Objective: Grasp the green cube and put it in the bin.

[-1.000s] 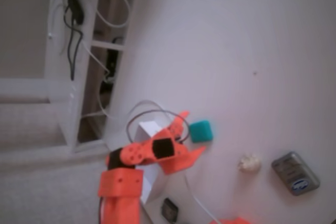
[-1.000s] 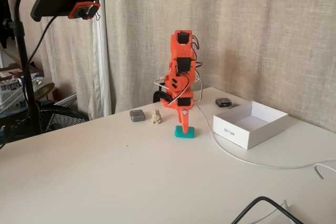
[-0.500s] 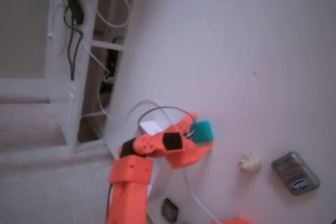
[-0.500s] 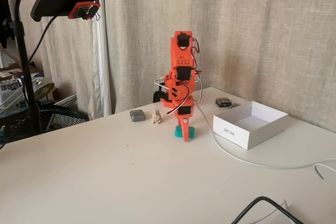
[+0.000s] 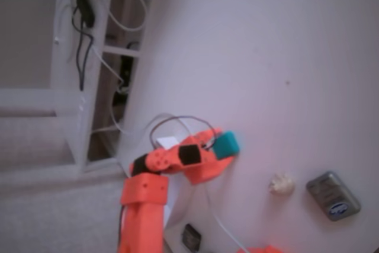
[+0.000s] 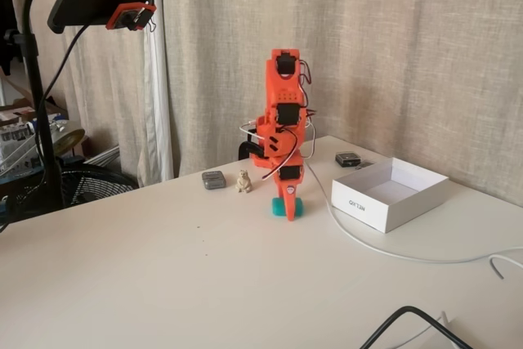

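The green cube [image 5: 228, 142] [image 6: 277, 208] sits at table level between the fingers of my orange gripper [image 5: 225, 145] [image 6: 288, 212], which points down and is shut on it. One orange finger [image 6: 289, 199] covers the cube's middle in the side-on fixed view. The bin [image 6: 391, 194], a white open box, stands to the right of the cube there, a short gap away. Seen from above, only a white corner of the bin [image 5: 167, 142] shows past the arm.
A cream lump [image 6: 243, 181] [image 5: 281, 184] and a grey device [image 6: 214, 180] [image 5: 333, 195] lie left of the cube in the side-on view. A small black item [image 6: 347, 158] sits behind the bin. A white cable [image 6: 384, 251] and a black cable [image 6: 409, 315] cross the front right.
The gripper came down around the cube and its fingers closed from wide open onto it. The cube shifted slightly.
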Controlling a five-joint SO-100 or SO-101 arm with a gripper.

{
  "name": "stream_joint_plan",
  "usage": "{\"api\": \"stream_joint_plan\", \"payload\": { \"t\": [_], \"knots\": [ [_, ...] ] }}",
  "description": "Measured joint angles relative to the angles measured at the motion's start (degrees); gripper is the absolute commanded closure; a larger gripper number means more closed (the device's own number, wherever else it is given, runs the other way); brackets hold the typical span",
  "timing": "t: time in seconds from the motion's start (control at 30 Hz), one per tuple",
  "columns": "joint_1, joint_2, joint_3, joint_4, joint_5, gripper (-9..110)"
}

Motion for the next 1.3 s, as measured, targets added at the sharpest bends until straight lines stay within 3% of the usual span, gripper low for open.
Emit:
{"api": "stream_joint_plan", "payload": {
  "t": [0.23,0.3,0.77,1.3],
  "knots": [
    [-0.09,0.09,0.0,-1.32,-0.44,101],
    [-0.09,0.18,0.0,-1.67,-0.44,110],
    [-2.81,3.25,0.53,-5.54,0.35,110],
    [-18.98,24.79,2.46,-22.41,9.4,110]
  ]
}}
